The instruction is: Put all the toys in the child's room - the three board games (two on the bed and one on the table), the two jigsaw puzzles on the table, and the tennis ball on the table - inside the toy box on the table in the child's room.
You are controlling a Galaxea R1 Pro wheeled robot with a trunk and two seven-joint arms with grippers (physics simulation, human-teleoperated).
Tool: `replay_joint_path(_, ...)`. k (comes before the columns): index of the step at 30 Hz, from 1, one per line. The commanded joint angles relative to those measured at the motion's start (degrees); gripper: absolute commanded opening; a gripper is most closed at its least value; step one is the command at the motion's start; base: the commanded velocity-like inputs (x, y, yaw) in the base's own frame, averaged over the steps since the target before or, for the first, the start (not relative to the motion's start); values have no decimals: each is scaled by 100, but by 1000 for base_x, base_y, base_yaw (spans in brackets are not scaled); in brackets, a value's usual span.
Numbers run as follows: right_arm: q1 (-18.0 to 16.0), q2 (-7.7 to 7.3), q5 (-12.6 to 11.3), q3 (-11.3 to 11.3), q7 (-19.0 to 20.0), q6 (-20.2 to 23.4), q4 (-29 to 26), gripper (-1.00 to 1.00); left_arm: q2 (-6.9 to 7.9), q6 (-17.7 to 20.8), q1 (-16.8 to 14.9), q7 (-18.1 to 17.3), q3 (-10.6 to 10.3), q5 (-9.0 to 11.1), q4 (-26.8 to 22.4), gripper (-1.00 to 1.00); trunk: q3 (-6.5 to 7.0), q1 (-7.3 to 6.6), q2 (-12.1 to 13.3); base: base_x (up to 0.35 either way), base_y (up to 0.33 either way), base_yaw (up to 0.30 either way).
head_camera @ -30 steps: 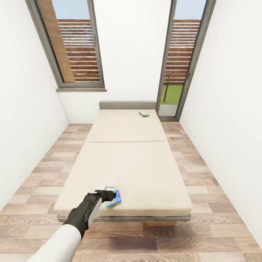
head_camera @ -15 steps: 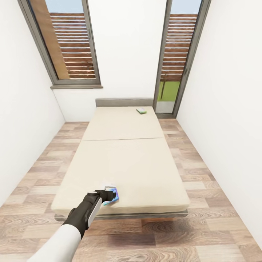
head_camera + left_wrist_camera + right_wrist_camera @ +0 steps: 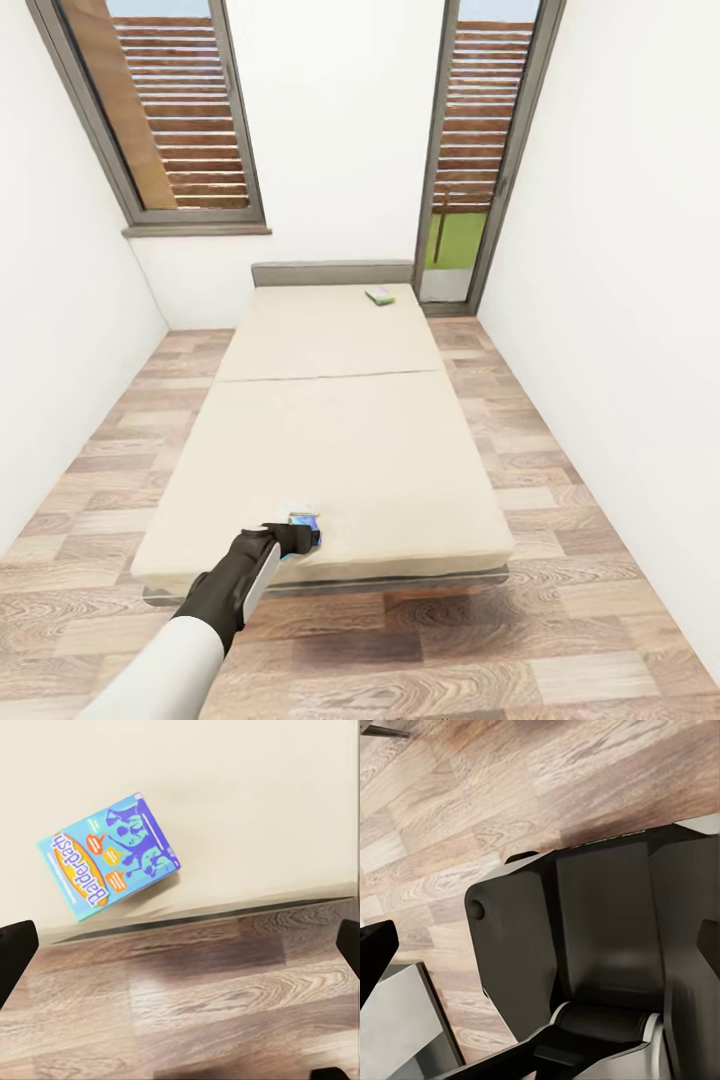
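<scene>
Tilting down slightly, the head camera shows more floor; left claw (image 3: 180, 945) hangs spread wide, grasping nothing, above the blue printed cardboard game box (image 3: 109, 853) at the beige-mattressed bed (image 3: 340, 440) foot edge. Right claw's state I cannot tell.

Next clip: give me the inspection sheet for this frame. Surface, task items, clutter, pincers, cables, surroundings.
Surface: beige bed with a grey headboard; mattress mostly bare.
Job's things: blue board game box reading Balderdash lies flat near the foot edge of the bed; a second, green-white box lies near the headboard on the window-door side.
Clutter: nothing seen.
Pincers: left pincer hangs over the blue box, its fingers wide apart and not touching it; right pincer's fingers show apart at the picture's edges, holding nothing, in front of the robot's dark body.
Cables: nothing seen.
Surroundings: wood-plank floor, white walls, two tall grey-framed windows.
</scene>
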Motion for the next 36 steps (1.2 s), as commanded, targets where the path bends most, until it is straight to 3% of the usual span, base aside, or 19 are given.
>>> replay_joint_path(1,-5,2,-35,48,13,-30,7,100,-4,35,-2,8,-12,4,-12,100,-20,3,-11,0,0,-79)
replay_joint_path(36,-5,11,-30,49,14,-47,7,100,-96,273,-2,10,-19,6,-44,100,-350,3,-11,0,0,-79)
